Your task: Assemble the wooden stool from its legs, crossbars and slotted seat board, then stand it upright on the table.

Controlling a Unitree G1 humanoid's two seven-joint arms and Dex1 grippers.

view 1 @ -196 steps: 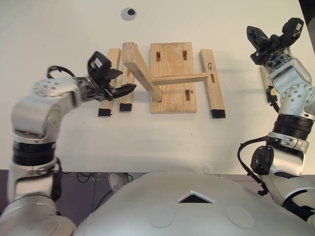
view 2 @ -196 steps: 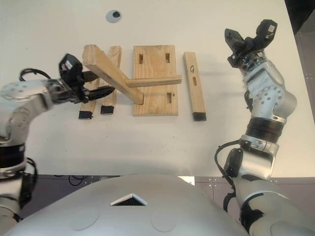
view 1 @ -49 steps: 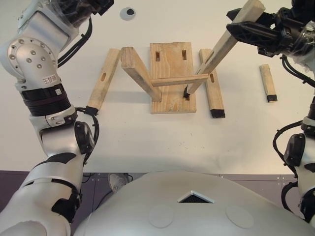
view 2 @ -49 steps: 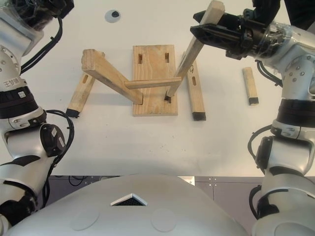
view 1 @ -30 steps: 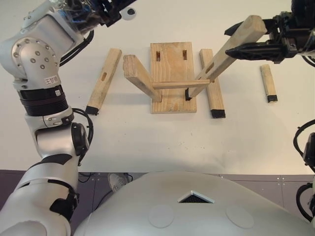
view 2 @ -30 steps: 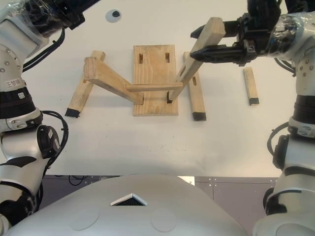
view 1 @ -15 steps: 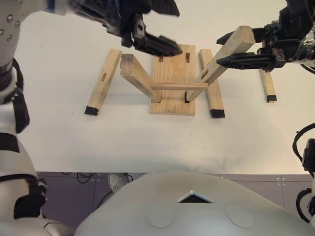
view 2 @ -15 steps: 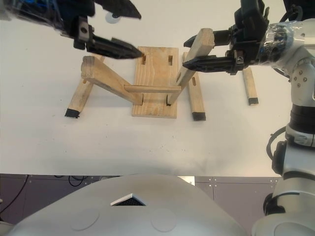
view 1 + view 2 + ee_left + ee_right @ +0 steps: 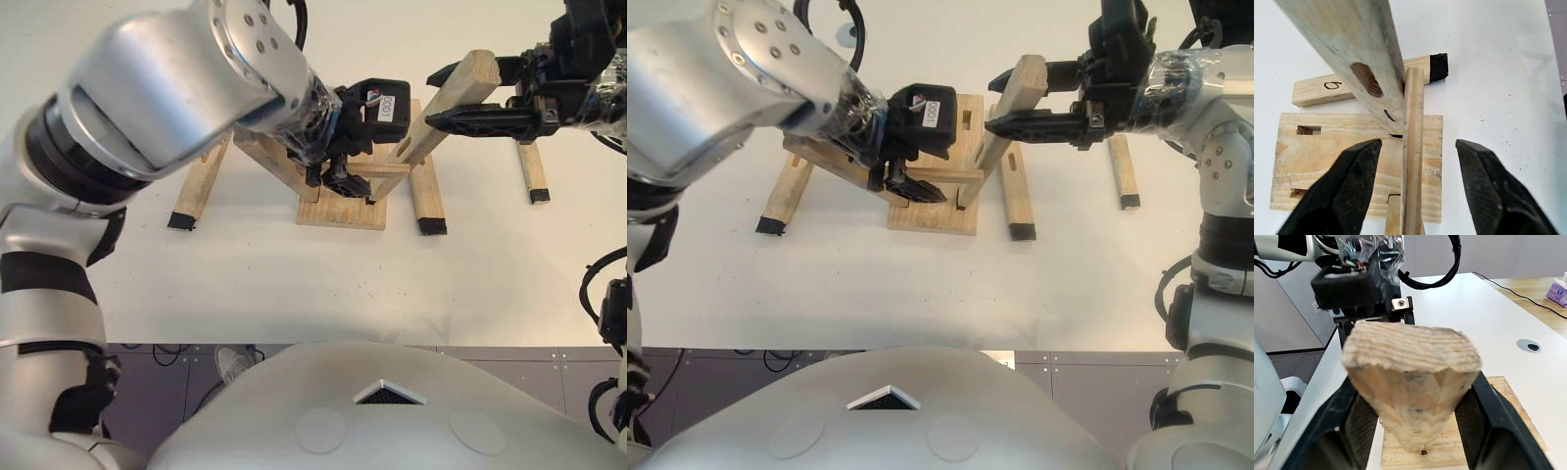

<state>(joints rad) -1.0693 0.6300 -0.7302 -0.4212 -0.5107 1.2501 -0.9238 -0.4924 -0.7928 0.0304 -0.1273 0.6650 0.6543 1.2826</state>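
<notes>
Seat board [image 9: 343, 213]: lay flat, centre frame.
Right claw [image 9: 438, 98]: clenched on tilted leg [image 9: 411, 152], upper right, its foot at the board.
Left claw [image 9: 1418, 147]: released, fingers astride crossbar [image 9: 1411, 196], centre.
Spare leg [image 9: 201, 181]: flat, left of the board.

L claw [image 9: 1418, 143] spread wide, aimed down — R claw [image 9: 438, 97] looks clamped.

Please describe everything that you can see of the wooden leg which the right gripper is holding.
The leg is a pale wooden bar, square in section, with an oval hole in one side. It stands tilted. Its upper end is clamped in the right gripper, and its dark-tipped lower end rests on the seat board at a slot. The crossbar meets its side low down, between the open fingers of the left gripper.
</notes>
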